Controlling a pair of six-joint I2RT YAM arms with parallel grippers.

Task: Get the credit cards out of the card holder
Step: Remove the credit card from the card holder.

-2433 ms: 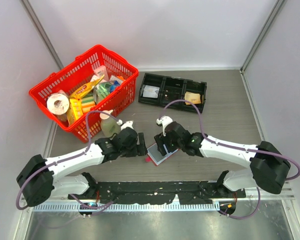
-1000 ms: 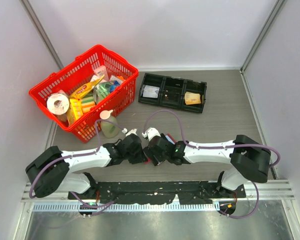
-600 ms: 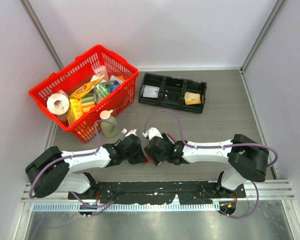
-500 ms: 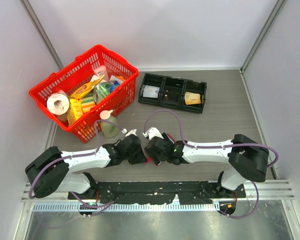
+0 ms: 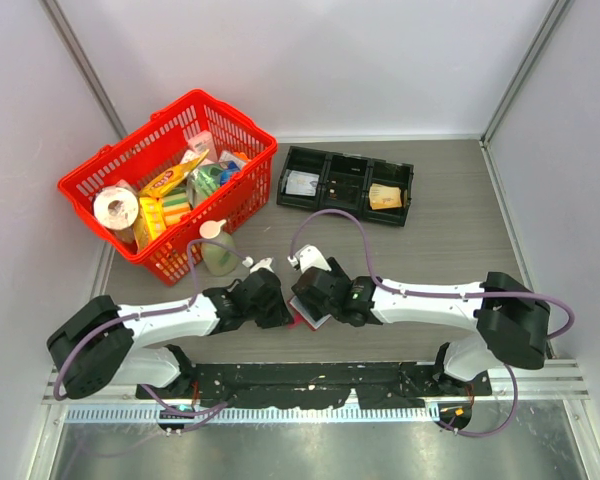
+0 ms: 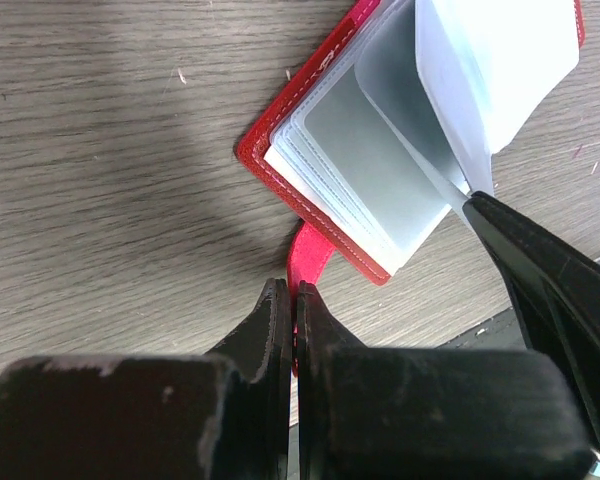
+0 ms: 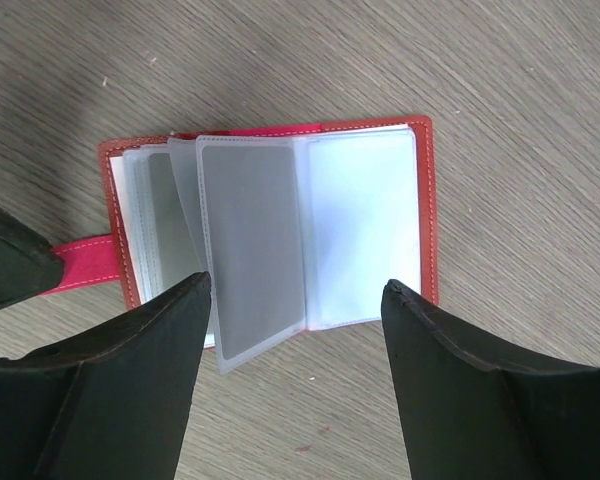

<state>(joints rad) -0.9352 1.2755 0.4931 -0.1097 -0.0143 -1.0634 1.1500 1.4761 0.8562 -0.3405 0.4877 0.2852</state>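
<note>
The fingers of my left hand [image 6: 292,295] and my right hand [image 7: 295,290] are matt black. The red leather-like folding card holder [image 7: 426,200] has lighter stitching along its edge and a pinker red snap tab [image 7: 85,265]. Its clear plastic sleeves [image 7: 365,230] shine pale blue-grey, and the thin flat credit card [image 7: 252,240] inside one is plain grey. The wood-grain tabletop [image 7: 500,90] is grey-brown.
</note>
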